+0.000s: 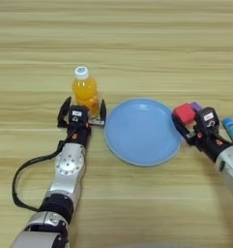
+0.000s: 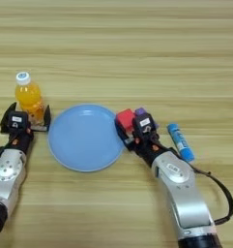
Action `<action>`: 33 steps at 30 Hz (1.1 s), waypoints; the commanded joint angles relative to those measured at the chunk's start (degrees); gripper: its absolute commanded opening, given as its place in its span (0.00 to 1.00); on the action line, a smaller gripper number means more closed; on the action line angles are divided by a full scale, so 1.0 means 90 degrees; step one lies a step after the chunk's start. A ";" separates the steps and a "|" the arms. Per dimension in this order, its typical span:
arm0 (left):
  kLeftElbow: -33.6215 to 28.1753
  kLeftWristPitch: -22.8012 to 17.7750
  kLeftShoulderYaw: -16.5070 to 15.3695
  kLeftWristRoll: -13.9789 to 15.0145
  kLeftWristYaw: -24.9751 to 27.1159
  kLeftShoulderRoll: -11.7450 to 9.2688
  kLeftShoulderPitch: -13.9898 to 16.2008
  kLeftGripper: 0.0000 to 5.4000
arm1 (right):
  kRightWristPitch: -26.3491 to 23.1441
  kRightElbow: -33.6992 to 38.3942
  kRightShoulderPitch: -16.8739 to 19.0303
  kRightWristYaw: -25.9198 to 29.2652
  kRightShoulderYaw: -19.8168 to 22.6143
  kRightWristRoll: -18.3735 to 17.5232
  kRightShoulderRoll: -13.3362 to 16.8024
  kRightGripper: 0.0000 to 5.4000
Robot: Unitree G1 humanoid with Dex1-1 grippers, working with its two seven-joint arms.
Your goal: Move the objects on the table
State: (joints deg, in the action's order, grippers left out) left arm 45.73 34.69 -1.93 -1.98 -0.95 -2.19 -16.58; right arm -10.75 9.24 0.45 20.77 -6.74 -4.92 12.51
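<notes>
Here, left gripper point(image 1: 82, 109) spread beside orange-juice bottle point(image 1: 85, 90), right gripper point(image 2: 129, 127) pinching red cube point(image 2: 124, 119) at blue plate point(image 2: 84, 145) edge.

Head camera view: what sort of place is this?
Likely a lab test bench: a bare wooden table with a few props, namely a juice bottle, blue plate, red cube, and two robot arms working them.

Even, soft overhead light, faint shadows (slight blur throughout), no glare.

One juice bottle point(image 1: 85, 89), one red cube point(image 1: 183, 113), one purple block point(image 1: 196, 106), one blue plate point(image 1: 142, 150), one blue tube point(image 2: 180, 141), two tools.
</notes>
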 commanded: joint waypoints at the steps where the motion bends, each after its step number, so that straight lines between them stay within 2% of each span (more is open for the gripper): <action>1: 0.0013 0.0018 -0.0002 -0.0021 -0.0019 0.0024 0.0032 1.00 | -0.0012 -0.0332 -0.0248 0.0078 -0.0322 0.0166 -0.0089 0.41; 13: -0.0022 0.0009 0.0012 -0.0043 -0.0045 0.0060 0.0055 1.00 | 0.0242 -0.1286 -0.0630 0.0214 -0.0980 0.0475 -0.0445 0.41; 29: -0.0015 0.0013 0.0012 -0.0046 -0.0035 0.0053 0.0054 1.00 | 0.0370 -0.1546 -0.0722 0.0256 -0.1198 0.0637 -0.0610 0.41; 30: -0.0016 0.0013 0.0012 -0.0046 -0.0034 0.0052 0.0055 1.00 | 0.0384 -0.1536 -0.0720 0.0246 -0.1200 0.0651 -0.0611 0.47; 33: -0.0007 0.0018 0.0006 -0.0039 -0.0025 0.0043 0.0052 1.00 | 0.0465 -0.1482 -0.0715 0.0244 -0.1201 0.0651 -0.0632 0.52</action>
State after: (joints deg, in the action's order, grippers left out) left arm 45.69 34.69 -1.89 -2.04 -1.02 -1.79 -16.56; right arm -7.31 -4.35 -5.34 22.95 -17.49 0.59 6.95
